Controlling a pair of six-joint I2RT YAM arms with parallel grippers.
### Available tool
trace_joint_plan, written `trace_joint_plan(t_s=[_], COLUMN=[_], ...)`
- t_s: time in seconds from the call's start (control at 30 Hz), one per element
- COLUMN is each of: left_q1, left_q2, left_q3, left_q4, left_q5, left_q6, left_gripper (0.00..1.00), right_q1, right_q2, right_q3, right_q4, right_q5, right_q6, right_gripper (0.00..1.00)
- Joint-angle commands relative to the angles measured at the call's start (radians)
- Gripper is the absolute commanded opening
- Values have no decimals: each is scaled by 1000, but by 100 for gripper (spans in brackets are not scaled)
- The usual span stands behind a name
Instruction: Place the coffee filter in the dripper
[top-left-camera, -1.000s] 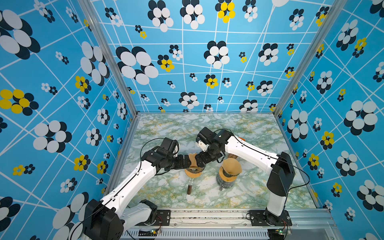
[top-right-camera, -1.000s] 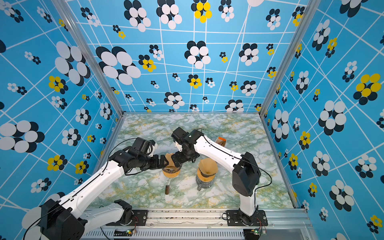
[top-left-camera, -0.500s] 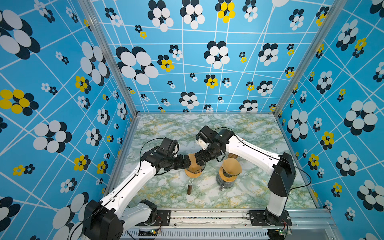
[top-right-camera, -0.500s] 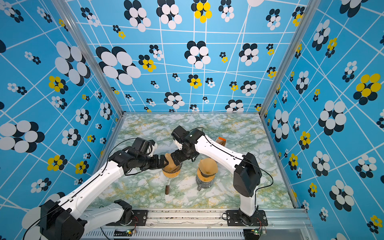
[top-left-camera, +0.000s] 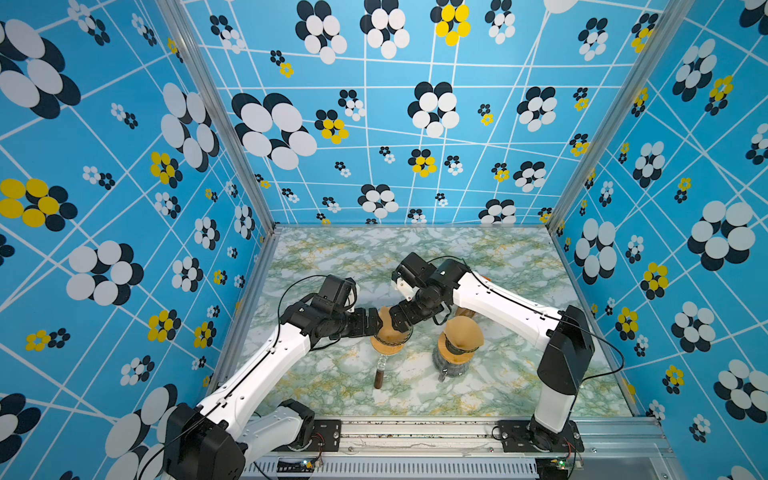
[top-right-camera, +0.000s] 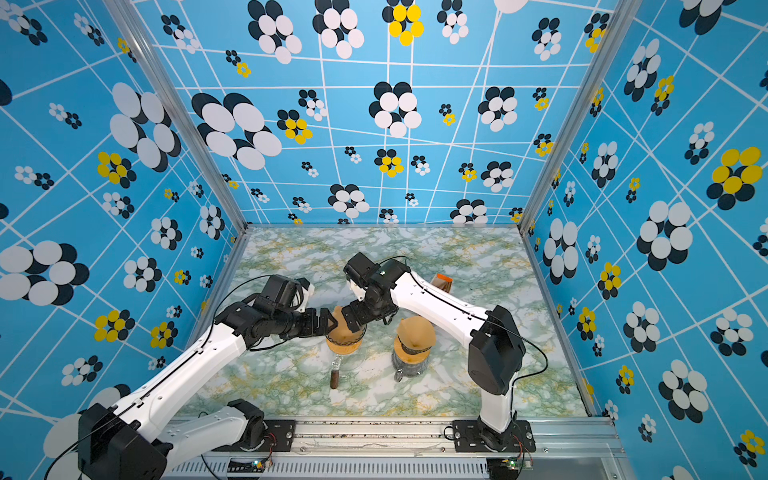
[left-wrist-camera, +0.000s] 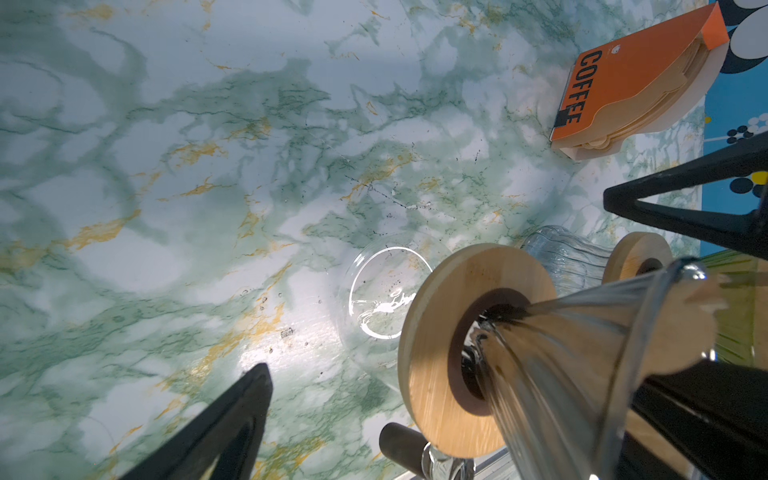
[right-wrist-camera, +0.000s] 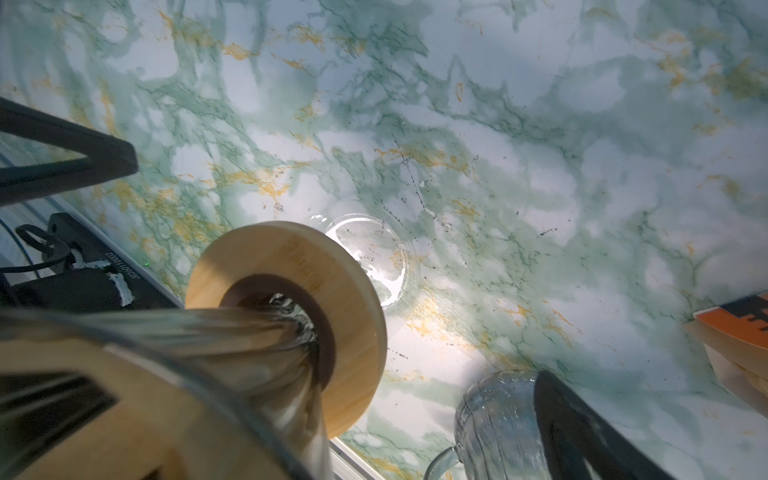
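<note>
The brown paper filter (top-left-camera: 387, 326) stands tall in the glass dripper (top-left-camera: 386, 345) mid-worktop (top-left-camera: 498, 257), flanked by the wide-open left tool (top-left-camera: 377, 325) and equally wide right tool (top-left-camera: 400, 325); best seat it gently and evenly, without tipping the dripper.

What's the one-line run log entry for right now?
left gripper: open at dripper | right gripper: open at dripper | coffee filter: in dripper
</note>
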Motion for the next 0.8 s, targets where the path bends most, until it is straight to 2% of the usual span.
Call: trace_joint_plan(t_s=[0.0,0.2,0.77], left_q1=[8,24,29], left_q2=[-29,-38,-17], left_q3=[-15,-36,-40], left_q4=[-20,-13,4], left_q5=[-4,0,18], left_q6=[-5,-3,-6], left_gripper=[99,99,99], right_q1=[-5,-4,14], right_q2=[-49,-32,-19], right_q3=[40,22,-29], right_q4=[16,7,-31], right_q5=[-47,-144,-151], right_q6=[8,1,-37], right_gripper=[97,97,97])
